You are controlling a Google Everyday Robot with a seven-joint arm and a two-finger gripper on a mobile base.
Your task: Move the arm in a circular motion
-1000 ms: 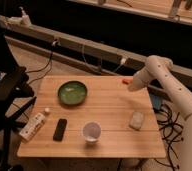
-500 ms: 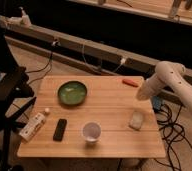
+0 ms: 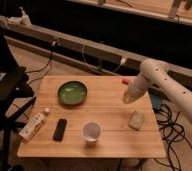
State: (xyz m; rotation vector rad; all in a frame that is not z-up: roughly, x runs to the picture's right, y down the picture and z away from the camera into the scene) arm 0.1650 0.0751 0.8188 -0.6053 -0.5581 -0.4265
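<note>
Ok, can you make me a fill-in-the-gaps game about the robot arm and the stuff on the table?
1. The round, shiny bowl on the light wooden table is coloured ____.
2. The cream-white tubular robot arm reaches in from the picture's ____ side.
3. Its slim gripper hangs over the ____, near a pale crumpled lump.
Missing words: green; right; table.
</note>
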